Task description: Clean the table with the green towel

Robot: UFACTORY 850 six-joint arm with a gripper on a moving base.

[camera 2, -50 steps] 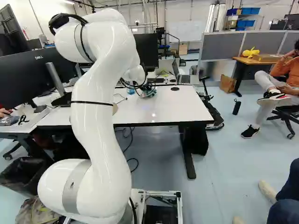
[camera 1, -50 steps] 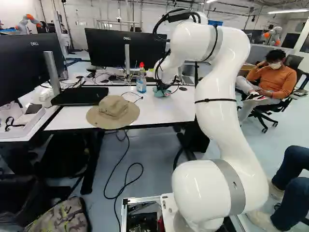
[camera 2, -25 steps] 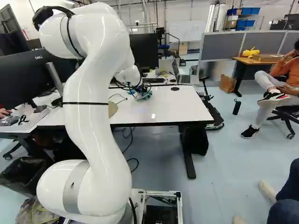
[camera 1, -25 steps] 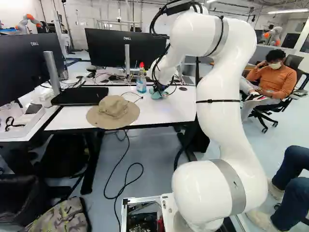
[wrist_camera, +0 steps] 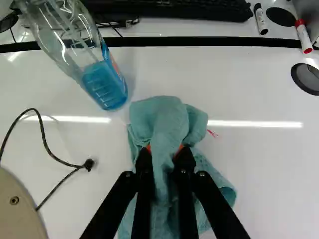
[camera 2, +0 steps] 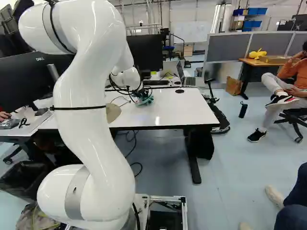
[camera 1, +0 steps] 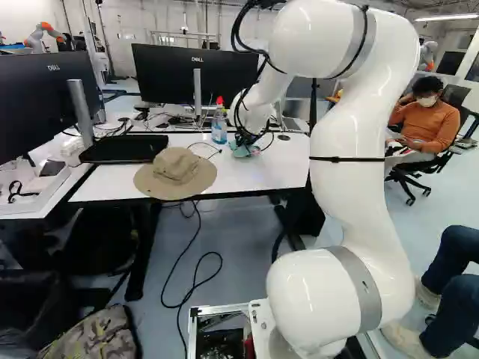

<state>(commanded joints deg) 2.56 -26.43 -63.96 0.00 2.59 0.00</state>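
In the left base view my gripper (camera 1: 244, 140) is low over the white table (camera 1: 277, 169), right of the spray bottle (camera 1: 218, 127). The green towel (camera 1: 241, 151) lies bunched on the tabletop beneath it. Seen from the wrist, the gripper (wrist_camera: 165, 151) is shut on the towel (wrist_camera: 162, 117), a fold of cloth pinched between both fingers and the rest spread around them. Small red marks (wrist_camera: 213, 133) show on the table beside the towel. The bottle with blue liquid (wrist_camera: 104, 85) stands just ahead of the cloth, to one side.
A tan hat (camera 1: 176, 173) lies near the table's front edge, with a thin black cord (wrist_camera: 44, 142) beside it. Behind are a monitor (camera 1: 191, 75), a laptop (camera 2: 188, 80) and markers (wrist_camera: 303, 36). A person sits farther right. Another robot (camera 1: 45, 34) stands far back.
The gripper and towel have slid a little leftward and slightly nearer across the table. My arm's upper part has swung rightward in the left base view, leftward in the right one. The base has not moved.
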